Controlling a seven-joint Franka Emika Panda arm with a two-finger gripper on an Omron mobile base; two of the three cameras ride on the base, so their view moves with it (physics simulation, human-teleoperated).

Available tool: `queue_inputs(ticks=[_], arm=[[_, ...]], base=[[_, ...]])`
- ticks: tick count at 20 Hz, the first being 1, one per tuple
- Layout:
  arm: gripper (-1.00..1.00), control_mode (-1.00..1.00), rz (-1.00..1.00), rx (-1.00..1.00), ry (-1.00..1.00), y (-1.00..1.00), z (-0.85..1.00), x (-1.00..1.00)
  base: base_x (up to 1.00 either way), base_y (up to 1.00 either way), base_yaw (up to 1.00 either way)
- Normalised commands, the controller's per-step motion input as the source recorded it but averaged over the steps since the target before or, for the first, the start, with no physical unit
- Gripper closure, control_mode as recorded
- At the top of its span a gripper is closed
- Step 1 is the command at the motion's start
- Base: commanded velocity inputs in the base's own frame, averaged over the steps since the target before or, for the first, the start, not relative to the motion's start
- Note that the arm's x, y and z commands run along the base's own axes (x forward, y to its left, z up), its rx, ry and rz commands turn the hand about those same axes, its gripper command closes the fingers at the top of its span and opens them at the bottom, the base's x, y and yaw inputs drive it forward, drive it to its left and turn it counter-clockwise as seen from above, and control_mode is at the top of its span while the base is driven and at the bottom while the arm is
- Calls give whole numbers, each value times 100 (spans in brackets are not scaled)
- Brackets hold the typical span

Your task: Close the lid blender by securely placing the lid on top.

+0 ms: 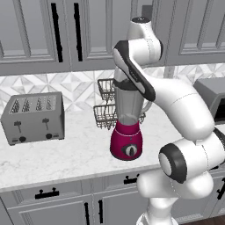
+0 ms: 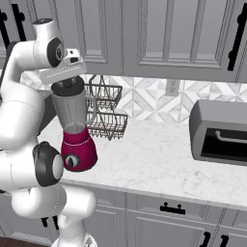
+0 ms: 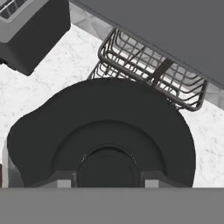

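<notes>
Lid [image 3: 103, 131] sits over the blender [image 2: 75, 132] rim, jaws pinching its knob; wire basket [image 2: 107, 111] just behind.

A white, grey-veined marble counter [image 1: 79, 154] runs above grey drawer fronts. On it stand a grey four-slot toaster [image 1: 34, 117] at the left, a tall blender with a rounded magenta base and a clear tapered jar [image 1: 127, 127] nearer the front edge, a two-tier dark wire basket rack [image 2: 107, 112] against the far wall, and a grey oven-like appliance with a dark glass door [image 2: 219, 132] at the right
</notes>
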Motion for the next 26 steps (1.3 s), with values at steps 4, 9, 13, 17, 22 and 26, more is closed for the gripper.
queue_inputs(ticks=[4,9,13,17,22,26], arm=[[100,-100,0,0,15,2,40,13],[100,-100,-1,0,13,7,51,14],[100,-100,0,0,5,-9,4,-42],[100,-100,0,6,0,-6,-13,-55],[100,-100,0,5,-6,0,-17,-6],[100,-100,0,2,-14,0,-12,13]], base=[[0,0,0],[0,0,0],[0,0,0],[0,0,0],[0,0,0],[0,0,0]])
